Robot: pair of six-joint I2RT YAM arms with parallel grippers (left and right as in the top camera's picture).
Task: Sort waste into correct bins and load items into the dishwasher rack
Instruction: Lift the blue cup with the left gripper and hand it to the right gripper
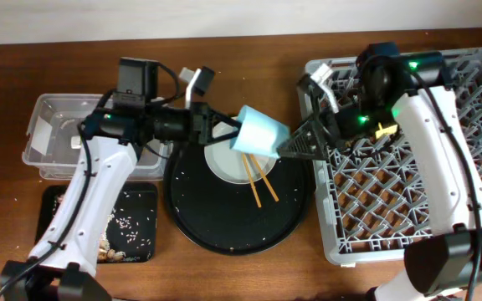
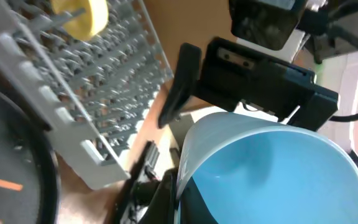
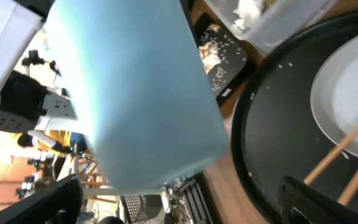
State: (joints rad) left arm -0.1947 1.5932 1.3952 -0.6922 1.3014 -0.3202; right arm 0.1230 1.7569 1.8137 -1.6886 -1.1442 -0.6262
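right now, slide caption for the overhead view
left fingers and right fingers meet at light blue cup above round black tray holding round white plate, two wooden chopsticks

The cup point(image 1: 259, 134) sits between my left claw point(image 1: 227, 131) and right claw point(image 1: 296, 144), above the plate point(image 1: 223, 165) and chopsticks point(image 1: 263, 181) on the round tray point(image 1: 224, 221). The rack point(image 1: 375, 196) lies behind my right claw; the tub point(image 1: 53, 142) and shallow tray point(image 1: 134, 219) lie behind my left.

Overhead looks straight down — both wrist views crowd the blue cup point(image 2: 272, 168) close.
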